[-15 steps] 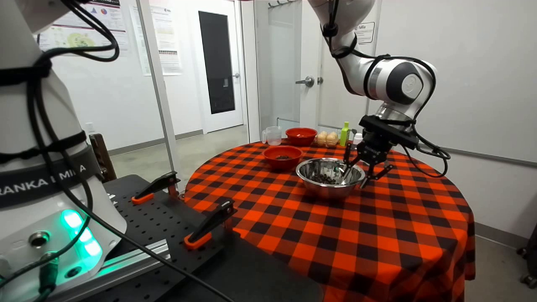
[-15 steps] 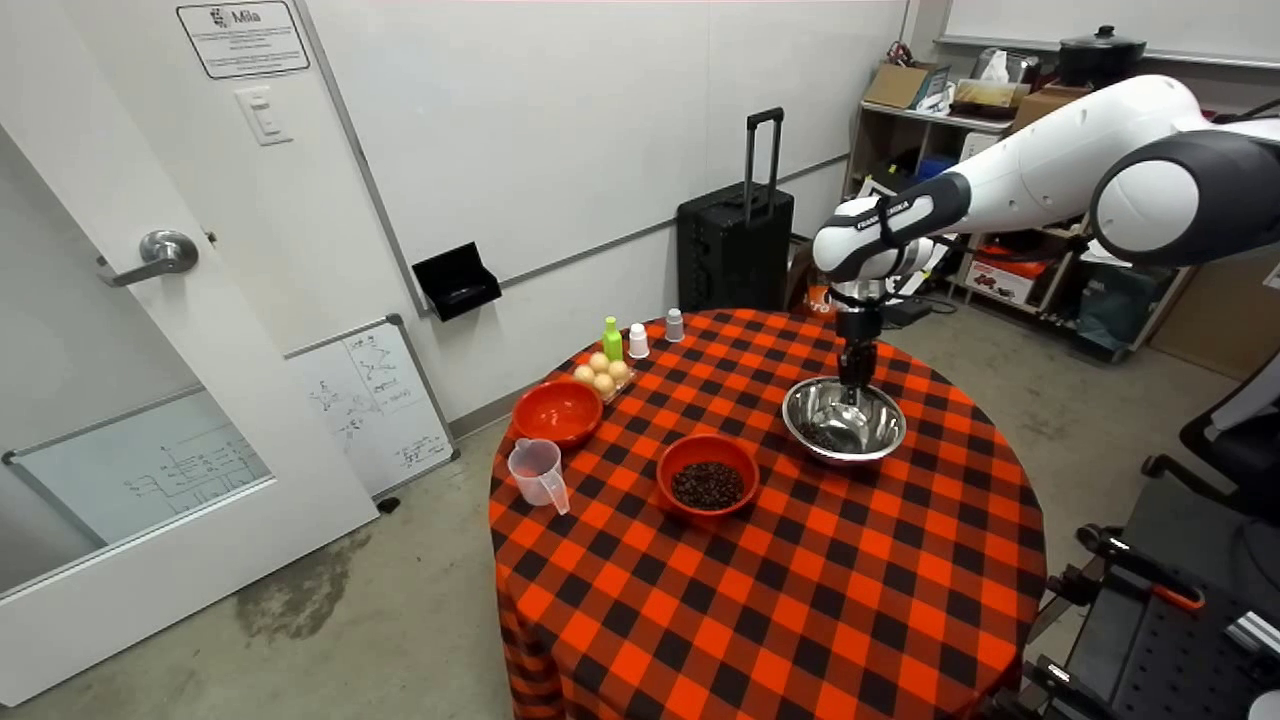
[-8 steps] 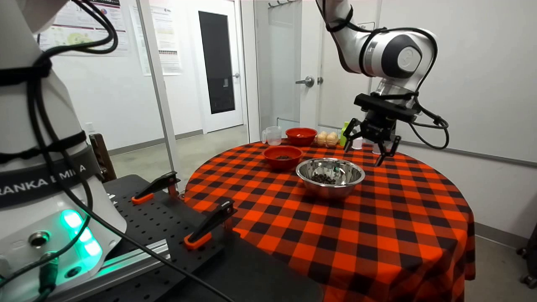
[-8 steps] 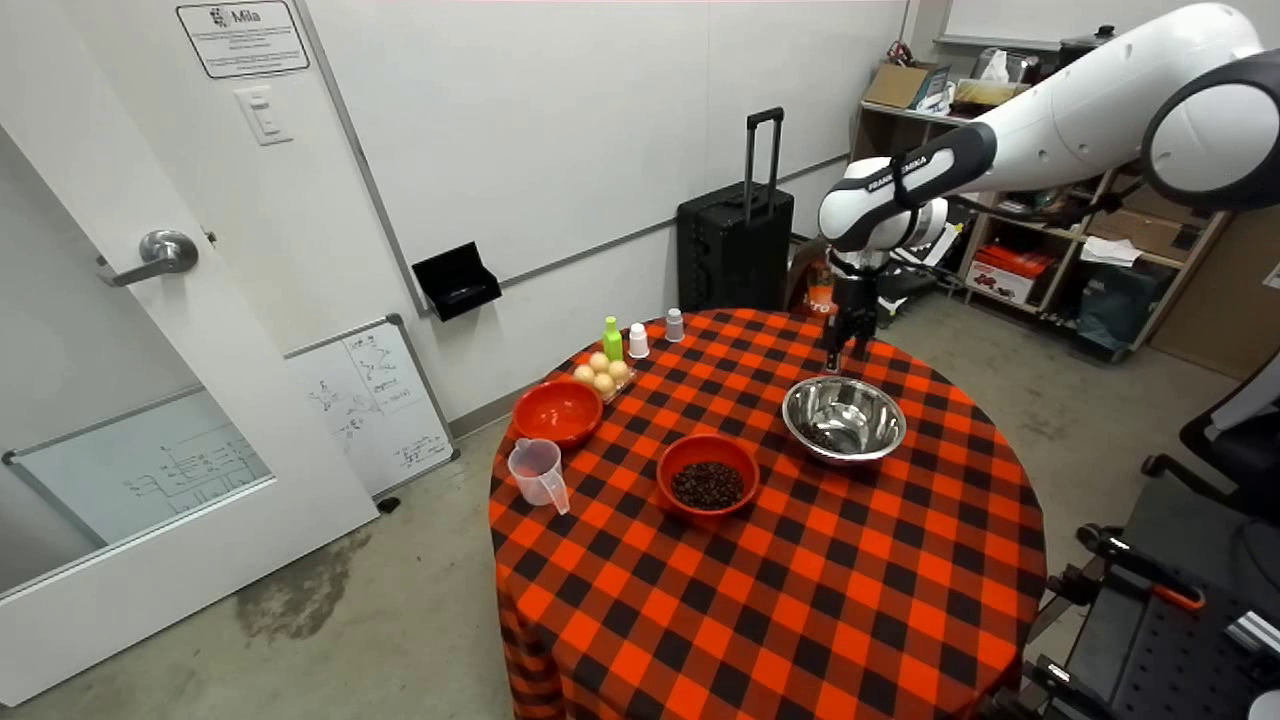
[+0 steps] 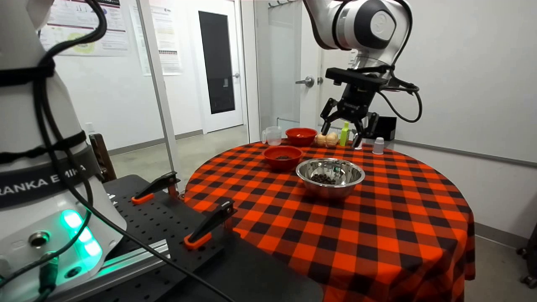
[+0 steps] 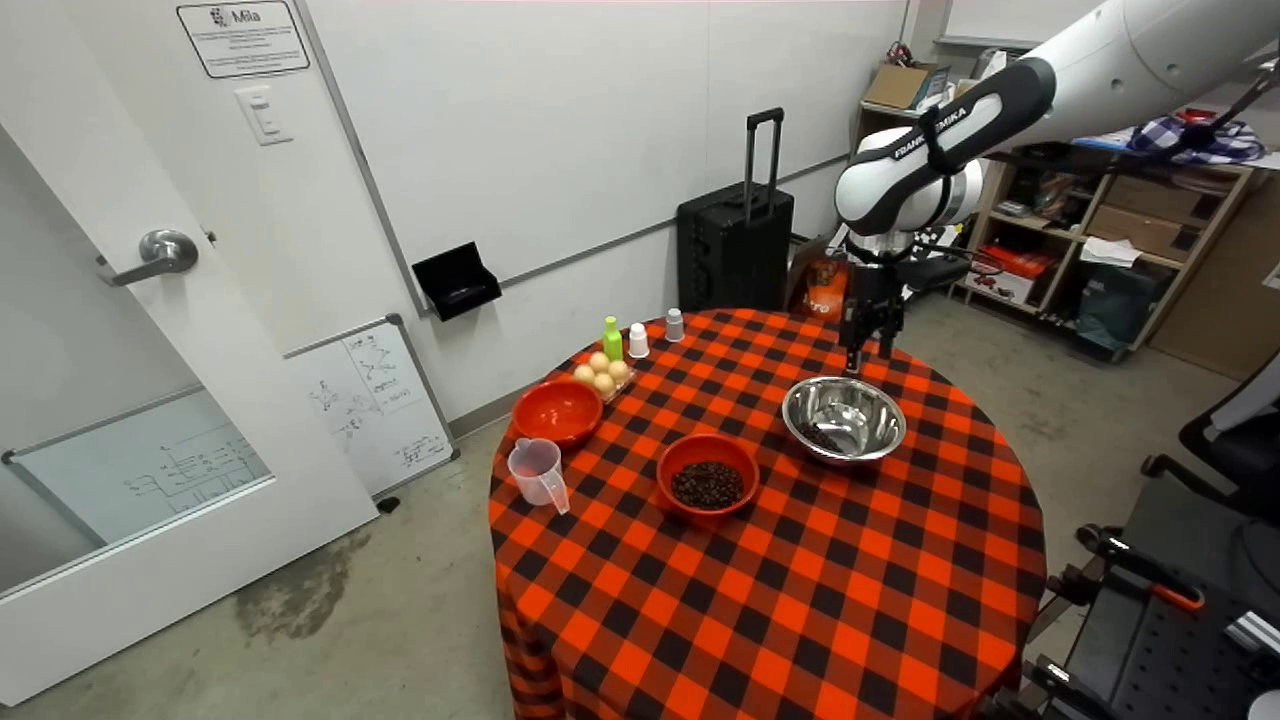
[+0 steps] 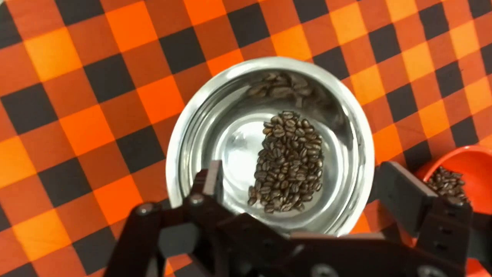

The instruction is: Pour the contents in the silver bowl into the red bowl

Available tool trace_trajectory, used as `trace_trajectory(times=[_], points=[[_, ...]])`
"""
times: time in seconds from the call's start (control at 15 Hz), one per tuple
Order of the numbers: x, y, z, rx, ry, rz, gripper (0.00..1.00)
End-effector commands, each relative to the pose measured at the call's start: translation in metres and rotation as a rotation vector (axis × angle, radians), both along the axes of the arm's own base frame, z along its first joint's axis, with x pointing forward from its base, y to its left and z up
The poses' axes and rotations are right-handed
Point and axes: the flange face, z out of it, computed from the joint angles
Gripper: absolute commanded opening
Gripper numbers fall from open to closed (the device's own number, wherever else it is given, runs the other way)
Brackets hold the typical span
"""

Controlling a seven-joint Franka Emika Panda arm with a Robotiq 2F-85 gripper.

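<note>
The silver bowl (image 5: 329, 192) stands upright on the checked cloth, with a heap of dark coffee beans (image 7: 288, 165) on its bottom. Beside it is the red bowl (image 6: 708, 447), which also has beans in it; part of that red bowl (image 7: 478, 177) shows at the right of the wrist view. My gripper (image 5: 340, 139) hangs above the silver bowl, apart from it. Its fingers are spread wide, with nothing held between them. Seen from the wrist, the gripper (image 7: 307, 186) covers the near part of the silver bowl's rim (image 7: 271, 63).
Farther back stand another red bowl (image 6: 558, 412), a clear measuring cup (image 6: 537, 470), a pack of eggs (image 6: 602, 375), a green bottle (image 6: 612, 340), a white cup (image 6: 638, 342) and a grey cup (image 6: 674, 326). Clamps (image 5: 209, 222) line the robot's bench.
A second ago the fingers were down at the silver bowl's rim. They have since opened wider and lifted clear of it. Both bowls have stayed where they were.
</note>
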Motion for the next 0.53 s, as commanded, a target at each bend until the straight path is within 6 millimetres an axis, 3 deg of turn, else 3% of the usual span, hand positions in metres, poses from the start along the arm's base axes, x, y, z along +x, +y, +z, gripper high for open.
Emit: trace_trajectory(times=[0.0,0.47], points=[[-0.04,0.04,0.032,0.0,-0.038,0.032,1.0],[-0.103,0.116,0.09,-0.01,-0.209,0.079,1.0]])
